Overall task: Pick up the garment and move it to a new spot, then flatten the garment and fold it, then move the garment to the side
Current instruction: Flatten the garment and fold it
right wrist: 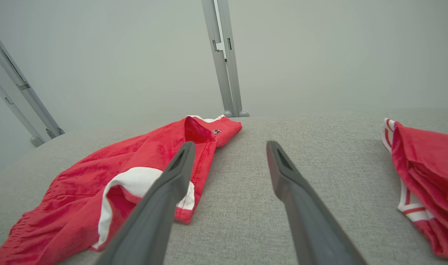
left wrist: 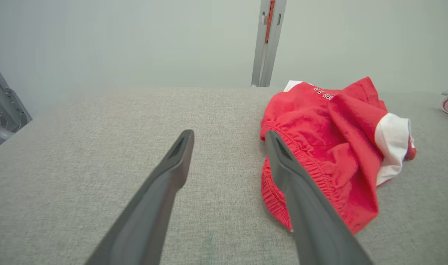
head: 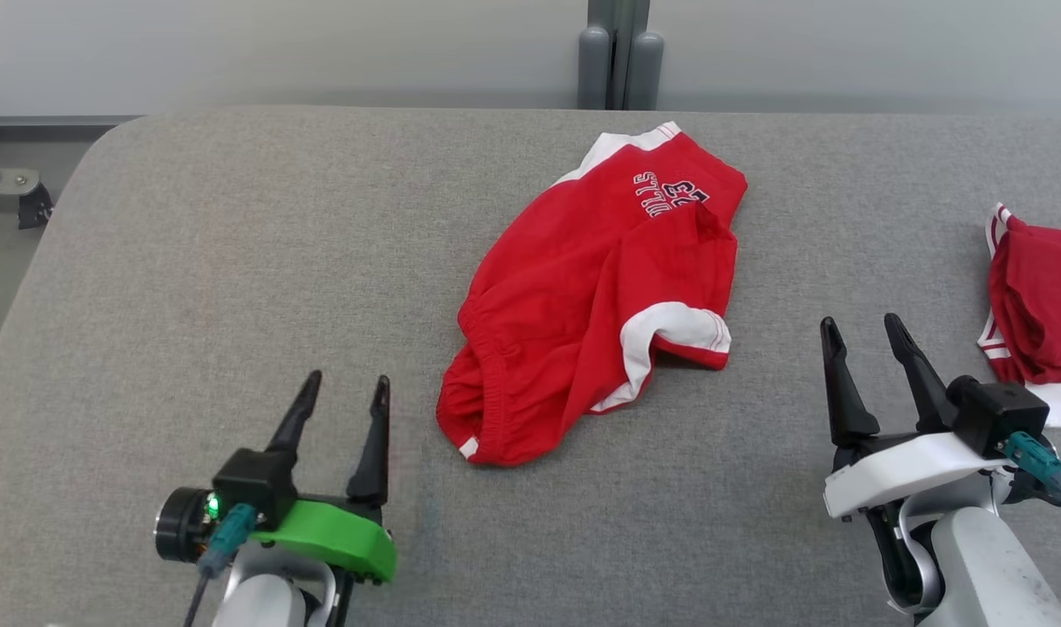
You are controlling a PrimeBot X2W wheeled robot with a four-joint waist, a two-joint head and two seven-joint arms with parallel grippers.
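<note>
**Both pincers spread and empty, one on each side of the rumpled shorts**

The garment (head: 583, 287), a pair of red shorts with white trim, lies crumpled on the grey padded table (head: 217, 261). One leg is doubled over the other, and the printed lettering sits at its far end.

We hold the left gripper (head: 348, 378) just left of the garment's gathered waistband (head: 469, 344). The right gripper (head: 861, 320) sits to the right of its white leg cuff (head: 674, 326), a little further off. Both have their fingers spread wide, pinch nothing and are clear of the cloth.

From the left wrist, the left gripper (left wrist: 229, 133) points past the garment (left wrist: 330, 147), whose waistband bulges just to its right. From the right wrist, the right gripper (right wrist: 230, 144) has the garment (right wrist: 99, 173) on its left.

We judge that the flanking is purposeful. With an arm on each side of the garment, each pincer can take its own end, and the open fingers are ready to close on an edge.

Flattening is not yet done, as the folds and the turned-over leg show. It will likely mean pulling the waistband and the cuffs apart.

A second red garment (head: 1040, 305) lies well to the right of the garment, beyond the right gripper. We take it for a separate piece to leave alone, and the right arm should avoid snagging it.
</note>
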